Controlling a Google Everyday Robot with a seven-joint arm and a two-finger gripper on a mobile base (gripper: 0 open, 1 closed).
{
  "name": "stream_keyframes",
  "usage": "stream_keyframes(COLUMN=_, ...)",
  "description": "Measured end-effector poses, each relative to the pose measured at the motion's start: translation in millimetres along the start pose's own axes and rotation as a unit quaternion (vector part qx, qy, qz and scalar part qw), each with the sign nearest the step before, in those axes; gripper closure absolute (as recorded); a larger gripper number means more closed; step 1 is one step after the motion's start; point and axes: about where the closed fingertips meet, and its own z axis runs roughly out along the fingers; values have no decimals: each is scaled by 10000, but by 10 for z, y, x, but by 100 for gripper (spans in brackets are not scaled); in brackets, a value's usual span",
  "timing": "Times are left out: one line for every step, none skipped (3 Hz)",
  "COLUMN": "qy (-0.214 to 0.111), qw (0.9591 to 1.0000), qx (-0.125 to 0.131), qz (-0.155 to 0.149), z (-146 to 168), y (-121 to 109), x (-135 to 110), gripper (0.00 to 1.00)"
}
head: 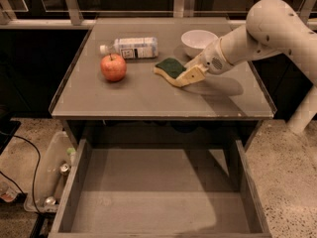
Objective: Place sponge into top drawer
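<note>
The sponge (170, 67), yellow with a dark green top, is at the middle of the grey tabletop (124, 95), just right of centre. My gripper (192, 74) reaches in from the right on the white arm (257, 31) and is shut on the sponge's right end, with a cream finger (194, 75) lying over it. The sponge is held low, at or just above the tabletop. The top drawer (74, 182) is pulled open below the table's front edge, and its flat grey bottom is bare.
A red apple (113, 67) sits left of the sponge. A plastic bottle (130, 47) lies on its side behind the apple. A white bowl (199, 40) stands just behind the gripper. A bin with cans (52, 180) is on the floor at the left.
</note>
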Motion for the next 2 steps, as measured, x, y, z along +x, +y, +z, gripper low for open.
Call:
stream_keyframes(qy=0, qw=10000, qx=0, qz=0, z=0, y=0, x=0, gripper=100)
stream_keyframes(qy=4, qw=9999, qx=-2, qz=-144, z=-89, y=16, x=-66, gripper=100)
